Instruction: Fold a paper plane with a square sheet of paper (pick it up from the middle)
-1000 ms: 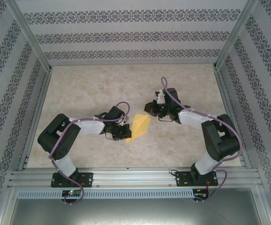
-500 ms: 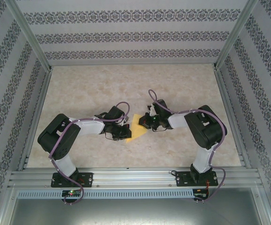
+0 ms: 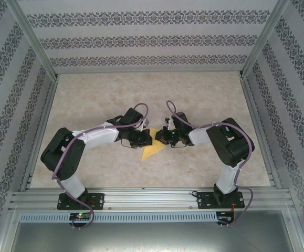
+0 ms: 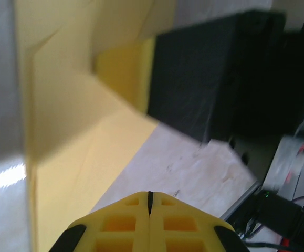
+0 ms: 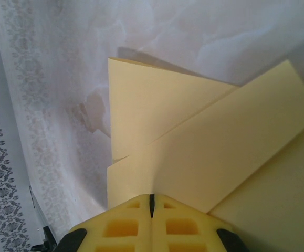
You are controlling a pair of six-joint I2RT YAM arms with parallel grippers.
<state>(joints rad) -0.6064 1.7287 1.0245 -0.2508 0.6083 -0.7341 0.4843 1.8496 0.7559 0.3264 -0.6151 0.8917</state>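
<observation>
Shut and empty, the left gripper [image 3: 148,139] and right gripper [image 3: 161,138] are set at the far end of the square sheet of paper [image 3: 152,151], which is stretched near-left.

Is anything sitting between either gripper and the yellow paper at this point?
Nothing visible does. The left gripper and right gripper, both shut, meet directly over the folded yellow paper. In the right wrist view, paper runs right up to the fingertips.

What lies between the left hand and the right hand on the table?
The folded yellow paper. In the top view the left hand and right hand flank its upper part; its corner sticks out nearer the bases.
</observation>
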